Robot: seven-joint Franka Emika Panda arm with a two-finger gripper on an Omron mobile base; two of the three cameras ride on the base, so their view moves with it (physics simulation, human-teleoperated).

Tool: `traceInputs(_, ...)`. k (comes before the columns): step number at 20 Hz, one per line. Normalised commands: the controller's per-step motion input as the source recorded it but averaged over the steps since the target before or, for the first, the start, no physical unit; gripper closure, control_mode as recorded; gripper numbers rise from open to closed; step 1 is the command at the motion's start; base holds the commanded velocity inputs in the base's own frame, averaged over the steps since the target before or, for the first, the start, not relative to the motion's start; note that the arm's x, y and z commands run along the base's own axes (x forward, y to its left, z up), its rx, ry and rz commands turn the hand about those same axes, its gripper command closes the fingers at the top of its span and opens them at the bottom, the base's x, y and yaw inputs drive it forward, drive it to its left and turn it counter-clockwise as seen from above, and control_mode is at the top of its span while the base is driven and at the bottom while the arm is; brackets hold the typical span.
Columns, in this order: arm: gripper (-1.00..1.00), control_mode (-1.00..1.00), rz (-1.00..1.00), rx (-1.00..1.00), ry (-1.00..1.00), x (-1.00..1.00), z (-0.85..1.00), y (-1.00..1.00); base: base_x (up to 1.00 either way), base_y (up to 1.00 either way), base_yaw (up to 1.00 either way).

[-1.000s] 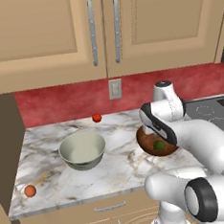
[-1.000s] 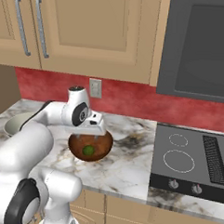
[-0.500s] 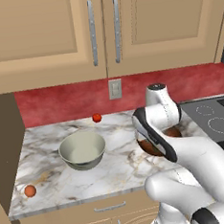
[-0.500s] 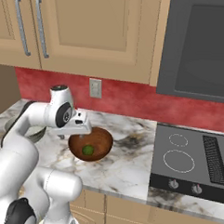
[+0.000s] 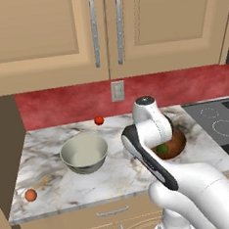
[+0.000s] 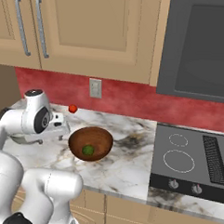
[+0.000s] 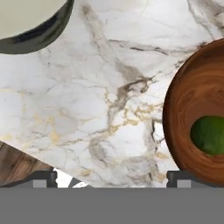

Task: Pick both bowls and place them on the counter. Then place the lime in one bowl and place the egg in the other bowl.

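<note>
Counter (image 5: 117, 177) held 2 bowls: wooden bowl (image 6: 91, 143) containing 1 lime (image 6: 88, 150), grey-green bowl (image 5: 84, 153) centre-left; 1 egg (image 5: 30, 195) lower left. Gripper (image 7: 112, 177) jaws stood apart, holding nothing.

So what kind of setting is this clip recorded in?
A rendered home kitchen, by the look of it: a marbled stone counter under tan wall cabinets, a black cooktop with knobs to the right, and a red backsplash with a wall outlet.

Lime (image 6: 88, 150) in right bowl (image 6: 91, 143), egg (image 5: 30, 195) left of other bowl (image 5: 84, 153)
</note>
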Motion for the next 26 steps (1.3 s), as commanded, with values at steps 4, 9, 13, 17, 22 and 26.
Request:
traceInputs(4, -1.00, -1.00, 0.20, 0.00, 0.01, 0.00, 0.00, 0.77, 0.00, 0.00, 0.00)
traceInputs(9, -1.00, -1.00, 0.21, -0.03, 0.02, 0.00, 0.00, 0.91, 0.00, 0.00, 0.00)
traceInputs(13, -1.00, -1.00, 0.19, -0.09, 0.01, -0.06, 0.01, 1.00, 0.00, 0.00, 0.00)
traceInputs(17, -1.00, -1.00, 0.11, -0.11, 0.02, -0.15, 0.00, 0.98, 0.00, 0.00, 0.00)
traceInputs(22, -1.00, -1.00, 0.11, -0.07, 0.03, -0.26, -0.02, 0.86, 0.00, 0.00, 0.00)
traceInputs(26, -1.00, -1.00, 0.18, -0.02, 0.00, -0.42, -0.10, 0.51, 0.00, 0.00, 0.00)
